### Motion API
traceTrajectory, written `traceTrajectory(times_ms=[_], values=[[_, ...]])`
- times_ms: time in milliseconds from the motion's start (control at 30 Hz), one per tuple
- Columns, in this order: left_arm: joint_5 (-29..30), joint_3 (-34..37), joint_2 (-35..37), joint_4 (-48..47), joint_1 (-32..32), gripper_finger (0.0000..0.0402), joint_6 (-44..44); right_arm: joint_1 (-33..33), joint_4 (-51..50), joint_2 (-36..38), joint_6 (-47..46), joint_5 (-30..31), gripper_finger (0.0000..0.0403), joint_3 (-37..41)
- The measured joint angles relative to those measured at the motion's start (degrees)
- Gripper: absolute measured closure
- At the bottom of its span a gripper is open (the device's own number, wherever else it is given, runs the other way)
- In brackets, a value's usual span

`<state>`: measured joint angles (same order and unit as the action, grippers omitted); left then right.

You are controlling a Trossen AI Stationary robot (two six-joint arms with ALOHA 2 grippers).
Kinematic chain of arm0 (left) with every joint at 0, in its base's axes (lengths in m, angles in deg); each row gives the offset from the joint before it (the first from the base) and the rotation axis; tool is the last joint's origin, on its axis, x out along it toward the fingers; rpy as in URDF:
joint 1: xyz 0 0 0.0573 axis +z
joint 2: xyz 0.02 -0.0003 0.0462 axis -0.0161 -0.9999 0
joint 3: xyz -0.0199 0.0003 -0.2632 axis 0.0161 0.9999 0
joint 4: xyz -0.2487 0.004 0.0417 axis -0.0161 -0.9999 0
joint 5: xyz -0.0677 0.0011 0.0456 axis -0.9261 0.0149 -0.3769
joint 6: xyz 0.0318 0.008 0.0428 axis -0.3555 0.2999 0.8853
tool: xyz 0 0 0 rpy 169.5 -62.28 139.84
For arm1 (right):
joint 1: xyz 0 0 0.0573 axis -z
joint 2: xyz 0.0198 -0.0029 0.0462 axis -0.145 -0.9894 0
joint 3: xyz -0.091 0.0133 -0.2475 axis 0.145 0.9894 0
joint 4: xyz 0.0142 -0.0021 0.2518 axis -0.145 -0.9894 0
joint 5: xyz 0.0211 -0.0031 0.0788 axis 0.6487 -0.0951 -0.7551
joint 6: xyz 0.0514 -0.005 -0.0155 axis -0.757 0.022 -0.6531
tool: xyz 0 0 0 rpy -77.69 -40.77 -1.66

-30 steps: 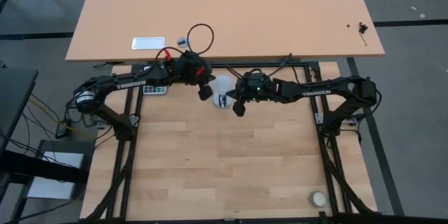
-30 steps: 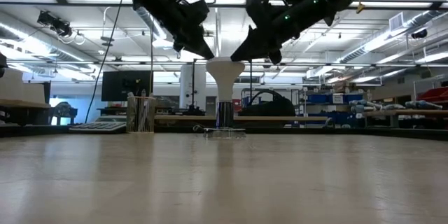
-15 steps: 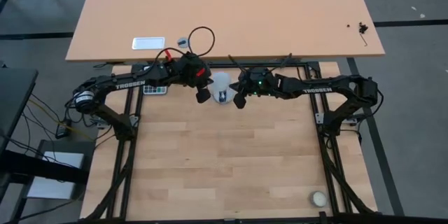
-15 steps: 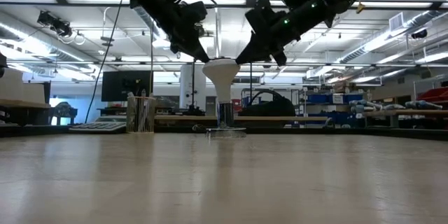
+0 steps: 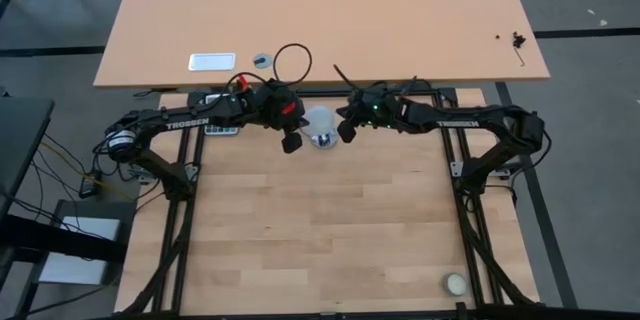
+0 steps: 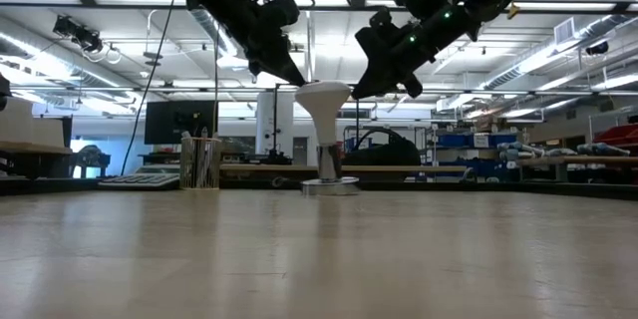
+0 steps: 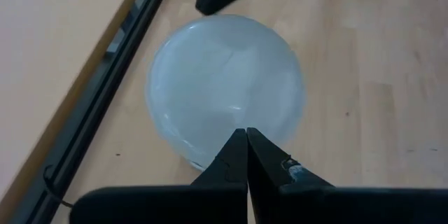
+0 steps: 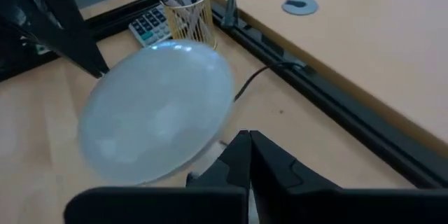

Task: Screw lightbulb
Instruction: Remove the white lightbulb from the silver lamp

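The white frosted lightbulb (image 6: 324,100) stands upright, its grey metal base seated in the round silver socket disc (image 6: 330,185) near the wooden table's (image 5: 330,240) far edge. The 2 grippers flank the globe: left gripper (image 6: 286,72) and right gripper (image 6: 384,86), both with fingers closed, holding nothing. Judgement: bulb seated; tightening incomplete or unconfirmed.
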<state>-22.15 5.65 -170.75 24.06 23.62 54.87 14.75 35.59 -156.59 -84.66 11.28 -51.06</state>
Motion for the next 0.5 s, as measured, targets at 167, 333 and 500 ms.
traceTrajectory(times_ms=[167, 333, 500], values=[[-0.17, 0.11, 0.37, 1.03, 0.01, 0.0402, -0.02, 1.15, -4.57, 3.18, 3.12, -0.30, 0.0372, 0.00], [-0.73, 0.17, 2.62, 2.69, 0.35, 0.0402, -0.09, 1.60, -9.60, 4.08, 6.82, -5.63, 0.0354, 0.00], [-2.36, 0.15, 4.72, 4.19, 0.55, 0.0402, -0.17, 1.10, -5.55, 1.57, 8.17, -12.13, 0.0332, 3.02]])
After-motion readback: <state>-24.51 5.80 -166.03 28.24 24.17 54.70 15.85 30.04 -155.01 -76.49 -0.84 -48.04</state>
